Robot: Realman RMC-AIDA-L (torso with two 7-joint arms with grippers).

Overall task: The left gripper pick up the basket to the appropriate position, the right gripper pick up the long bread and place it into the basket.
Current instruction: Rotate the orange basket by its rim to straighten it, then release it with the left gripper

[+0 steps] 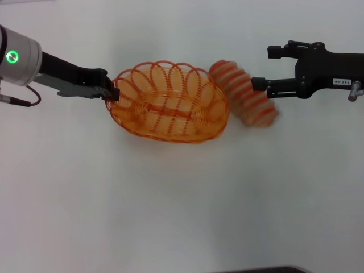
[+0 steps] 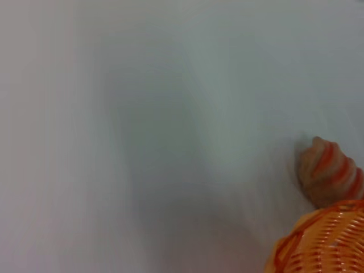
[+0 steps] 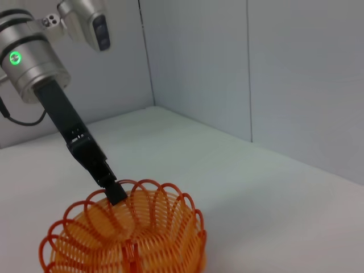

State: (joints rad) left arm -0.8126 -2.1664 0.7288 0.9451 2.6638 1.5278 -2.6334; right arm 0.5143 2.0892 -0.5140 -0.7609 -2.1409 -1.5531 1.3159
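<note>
The orange wire basket (image 1: pixel 170 102) sits mid-table in the head view. My left gripper (image 1: pixel 111 91) is shut on its left rim; the right wrist view shows this grip (image 3: pixel 114 190) on the basket (image 3: pixel 125 239). The striped long bread (image 1: pixel 244 94) lies tilted against the basket's right rim, its near end blurred. The left wrist view shows one bread end (image 2: pixel 330 170) just beyond the basket (image 2: pixel 324 244). My right gripper (image 1: pixel 267 68) is at the bread's right side, jaws spread. One fingertip overlaps the bread in the picture; I cannot tell if it touches.
The white tabletop (image 1: pixel 182 205) stretches wide in front of the basket. Pale walls (image 3: pixel 256 74) meet in a corner behind the table in the right wrist view.
</note>
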